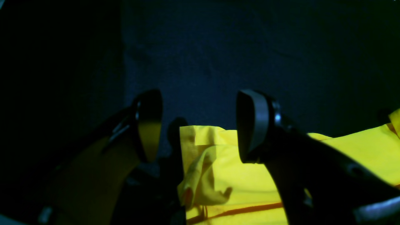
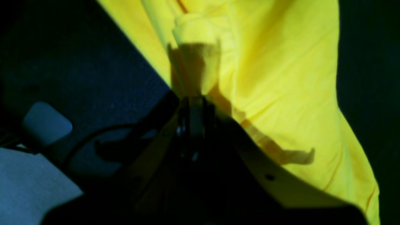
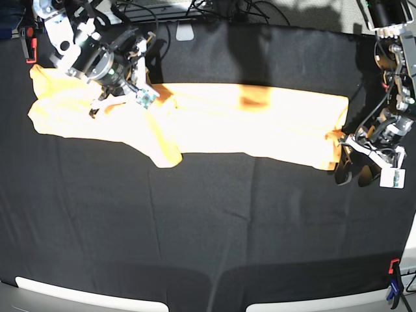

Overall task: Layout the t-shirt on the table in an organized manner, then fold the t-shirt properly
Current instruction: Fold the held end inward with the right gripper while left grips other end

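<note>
The yellow t-shirt (image 3: 247,120) lies stretched along the black surface's (image 3: 214,227) far edge, the right tool (image 2: 193,97) clenched on bunched cloth, the left tool (image 1: 200,125) released beside the hem; a pull could drag it crooked.

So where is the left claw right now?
In the base view the left claw sits at the right side of the table, open, just off the t-shirt's right end and not gripping it.
</note>
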You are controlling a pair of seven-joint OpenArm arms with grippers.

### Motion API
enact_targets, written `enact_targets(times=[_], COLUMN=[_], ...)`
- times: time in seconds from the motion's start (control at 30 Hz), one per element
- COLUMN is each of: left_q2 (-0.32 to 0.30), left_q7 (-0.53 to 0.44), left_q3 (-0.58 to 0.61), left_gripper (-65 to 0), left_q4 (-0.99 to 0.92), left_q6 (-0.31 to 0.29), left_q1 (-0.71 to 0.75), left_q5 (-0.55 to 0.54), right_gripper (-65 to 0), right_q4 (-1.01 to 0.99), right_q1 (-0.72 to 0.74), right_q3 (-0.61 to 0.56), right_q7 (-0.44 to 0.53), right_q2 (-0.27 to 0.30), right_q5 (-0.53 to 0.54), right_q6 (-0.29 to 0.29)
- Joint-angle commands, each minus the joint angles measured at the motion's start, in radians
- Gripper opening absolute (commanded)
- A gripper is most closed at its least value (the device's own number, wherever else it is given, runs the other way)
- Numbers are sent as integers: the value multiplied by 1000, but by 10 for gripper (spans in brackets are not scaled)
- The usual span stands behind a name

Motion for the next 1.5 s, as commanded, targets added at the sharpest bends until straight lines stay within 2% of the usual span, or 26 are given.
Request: enact_targets(times=[0.0,0.03,0.13,0.2,0.3,0.43,0.6,0.73,0.87,1.17,1.33,1.4,1.47], left_q2=[-14,-14,-17,-26,-34,-33,-31,-31,-31,-31,-28,-21,-5], left_q7=[-25,-21,27,57,114,196,278,325,341,338,447,482,491], left_q3=[-3,-3,-8,-21,-70,-150,-161,-161,-161,-160,-154,-154,-154], left_gripper=[-296,-296,-295,-295,-295,-295,-295,-295,-296,-296,-296,-317,-367], left_q4=[19,19,19,19,19,18,-11,-109,-214,-395,-445,-454,-454], left_q6=[-6,-6,-6,-6,10,12,5,-43,-119,-157,-169,-169,-169], left_q1=[-16,-16,-16,-13,-3,35,85,85,84,-25,-52,-52,-53], left_q5=[-16,-16,-18,-21,-35,-143,-224,-305,-401,-432,-478,-509,-507], right_gripper=[-650,-620,-430,-387,-387,-387,-387,-387,-387,-387,-387,-387,-387], right_q4=[23,23,23,23,23,23,23,23,22,22,22,22,23], right_q1=[5,5,5,8,29,72,124,138,138,138,138,138,138], right_q3=[5,5,5,5,6,6,6,6,6,6,6,6,6], right_q7=[4,-9,-14,-10,-10,-11,-14,-26,-30,-31,-33,-31,-29], right_q2=[11,11,11,11,11,11,11,11,11,11,11,11,11], right_q5=[12,15,29,29,29,29,29,29,29,29,28,28,28], right_q6=[-3,-3,-3,-3,-3,-4,-5,-5,-5,-5,-5,-5,-5])
